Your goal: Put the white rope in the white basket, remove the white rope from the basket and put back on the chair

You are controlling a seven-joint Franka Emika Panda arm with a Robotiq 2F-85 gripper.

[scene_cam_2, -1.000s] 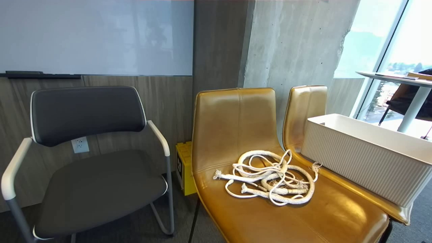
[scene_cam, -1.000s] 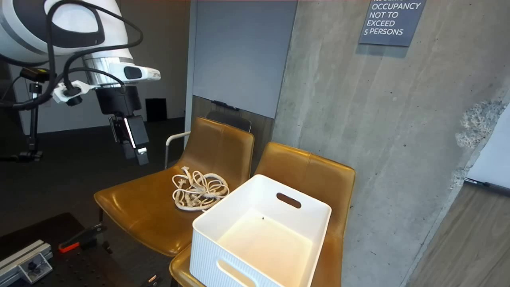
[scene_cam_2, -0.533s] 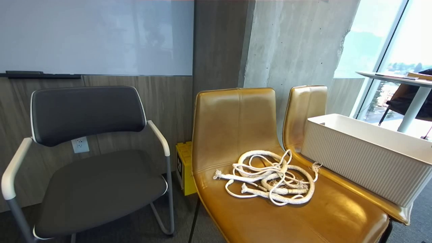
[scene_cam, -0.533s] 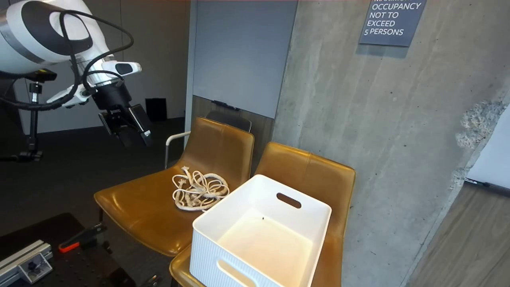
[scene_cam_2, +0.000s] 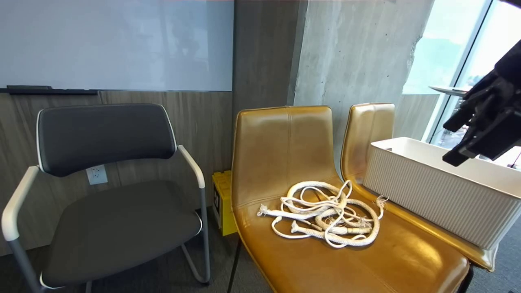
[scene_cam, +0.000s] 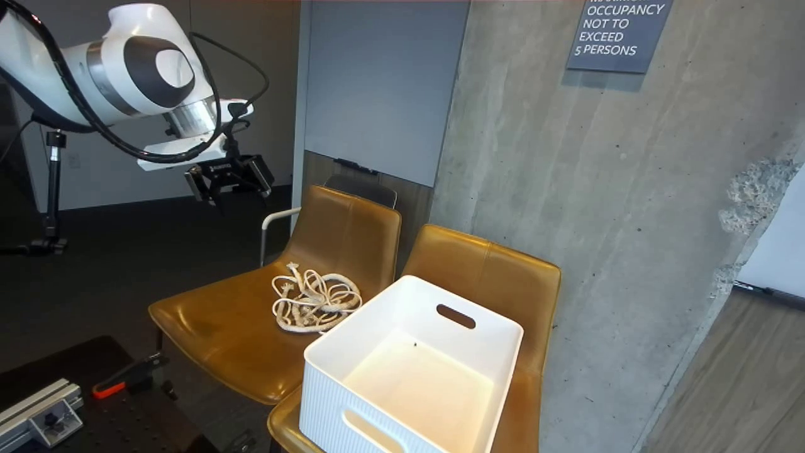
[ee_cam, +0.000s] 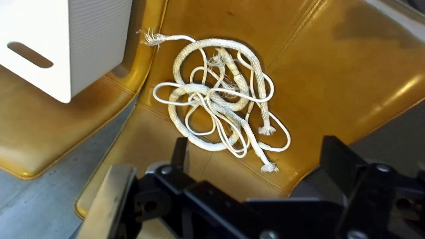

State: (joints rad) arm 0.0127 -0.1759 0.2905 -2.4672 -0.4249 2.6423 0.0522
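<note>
Rope (ee_cam: 225,108) lies in a loose tangle on the brown chair (scene_cam_2: 366,268), outside the white basket (scene_cam_2: 431,199), which stands on a 2nd brown chair (scene_cam: 490,270) just beside it. My gripper (ee_cam: 255,141) hangs above, well clear of the rope, its 2 fingers (ee_cam: 338,161) spread wide with nothing held between them. I judge step 1 to be in hand, getting the rope for the basket, though a job not yet begun could look the same. The next move calls for lowering onto the thick crossing strands, then closing over several at once so few loops slip away. The lift must clear the basket's wall; the frayed end (ee_cam: 152,38) near the basket may trail.
</note>
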